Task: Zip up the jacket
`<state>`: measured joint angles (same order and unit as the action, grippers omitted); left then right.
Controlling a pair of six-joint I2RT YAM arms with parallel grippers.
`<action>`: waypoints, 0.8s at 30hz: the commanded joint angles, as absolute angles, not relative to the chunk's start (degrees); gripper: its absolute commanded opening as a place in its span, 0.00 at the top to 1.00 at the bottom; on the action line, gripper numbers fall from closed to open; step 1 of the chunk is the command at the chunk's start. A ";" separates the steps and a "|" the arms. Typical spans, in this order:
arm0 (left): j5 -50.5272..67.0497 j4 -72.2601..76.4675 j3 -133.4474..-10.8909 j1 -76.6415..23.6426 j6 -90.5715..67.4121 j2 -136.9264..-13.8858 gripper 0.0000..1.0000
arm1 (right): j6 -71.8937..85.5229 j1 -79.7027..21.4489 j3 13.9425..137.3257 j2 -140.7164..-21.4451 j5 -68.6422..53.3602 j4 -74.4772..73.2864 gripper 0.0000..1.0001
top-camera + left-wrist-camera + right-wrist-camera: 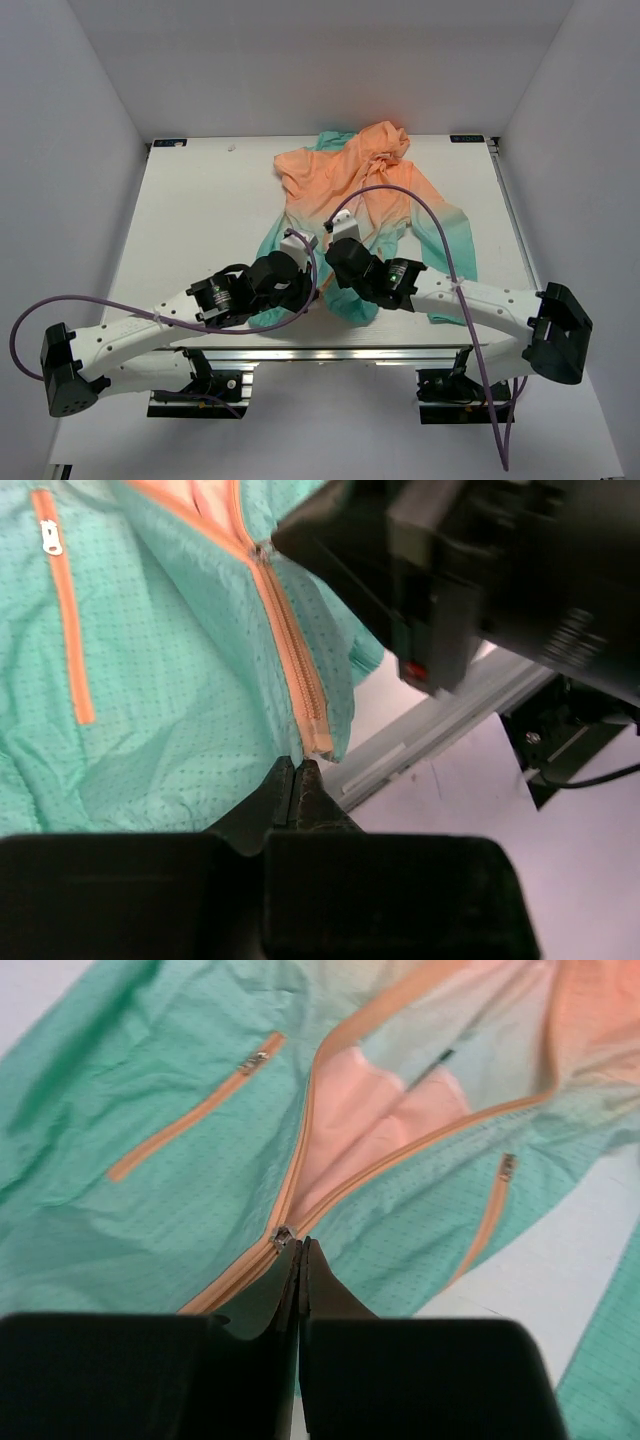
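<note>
Starting wide: on the table, looking at the jacket, spread front-up across the middle and far right, orange hood away, teal hem toward the arm bases. Zipped only along a short stretch above that hem, gaping in a vee from there up.

Down to the left gripper: clamped shut right at the bottom end of the zipper, seemingly pinching the hem there, just inside the near table edge. Across to the right gripper: closed tight too, tips touching the slider. Can't tell about a true hold on it.

So, judging the step as drawing the slider up toward the collar. To do it well:

- Hold the left pinch fixed as an anchor, with the closed teeth taut.
- Pull straight along the zipper line, away from that anchor, low over the cloth rather than lifting off it.
- Go slowly through the splayed orange edges, feeding both sides in evenly.
- Watch for thin fabric bunching ahead of the slider or creeping into it.
- On any slip off the slider, stop and re-grip before pulling again.
</note>
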<state>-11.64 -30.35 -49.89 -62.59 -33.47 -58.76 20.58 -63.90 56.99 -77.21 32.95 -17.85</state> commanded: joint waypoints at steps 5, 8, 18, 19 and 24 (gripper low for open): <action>-4.75 -33.04 -50.80 -63.28 -35.42 -55.20 1.00 | 19.07 -59.51 54.49 -81.64 42.90 -11.08 1.00; -5.27 -36.89 -49.75 -63.28 -37.43 -53.09 1.00 | 16.89 -53.63 54.76 -84.36 41.57 -5.49 1.00; -0.62 -46.84 -43.86 -63.28 -46.66 -47.47 1.00 | 6.26 -31.85 71.60 -101.93 39.03 9.04 1.00; -0.53 -48.32 -43.16 -63.28 -47.54 -46.68 1.00 | 5.81 -30.16 74.50 -104.22 37.72 9.14 1.00; -0.78 -51.93 -38.68 -63.28 -54.83 -40.79 1.00 | 2.66 -20.40 104.27 -123.81 37.60 5.03 1.00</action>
<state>-4.25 -44.21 -40.45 -62.67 -49.08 -44.10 7.22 -26.39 91.44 -118.17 33.10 1.37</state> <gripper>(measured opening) 0.011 0.007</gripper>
